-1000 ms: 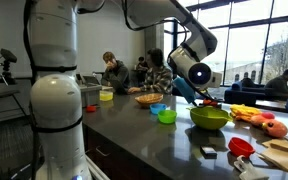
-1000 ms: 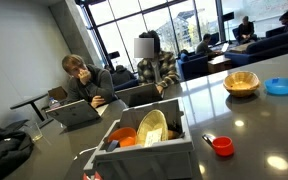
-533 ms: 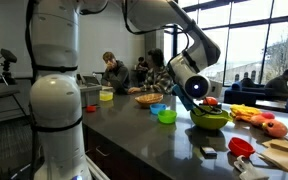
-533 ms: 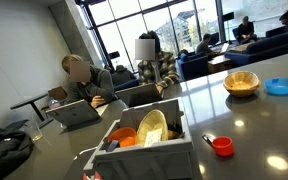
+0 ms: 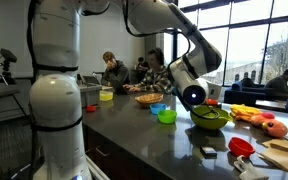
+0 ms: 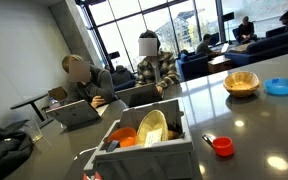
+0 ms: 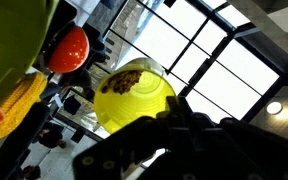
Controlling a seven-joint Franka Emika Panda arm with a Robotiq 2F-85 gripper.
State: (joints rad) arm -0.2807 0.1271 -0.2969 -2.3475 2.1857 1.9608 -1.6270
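Note:
In an exterior view my gripper [image 5: 193, 97] hangs just above the near rim of a green bowl [image 5: 210, 118] on the dark counter, with a red piece [image 5: 212, 102] beside it. The wrist view shows the gripper [image 7: 174, 118] as a dark silhouette with its fingers nearly together. The fingers hold a yellow cup [image 7: 134, 92] with brown bits inside. A red round thing [image 7: 69, 48] and the green bowl's wall [image 7: 9, 45] fill the upper left.
On the counter are a small green cup [image 5: 167, 116], a blue dish [image 5: 158, 107], a wicker basket [image 5: 148, 98] [image 6: 242, 82], a red cup [image 6: 222, 146], toy fruit [image 5: 262, 120] and a grey bin [image 6: 144, 145]. People sit at tables behind. The white arm base [image 5: 56, 110] stands close by.
The gripper has turned a little over the green bowl's rim. Nothing on the counter has moved.

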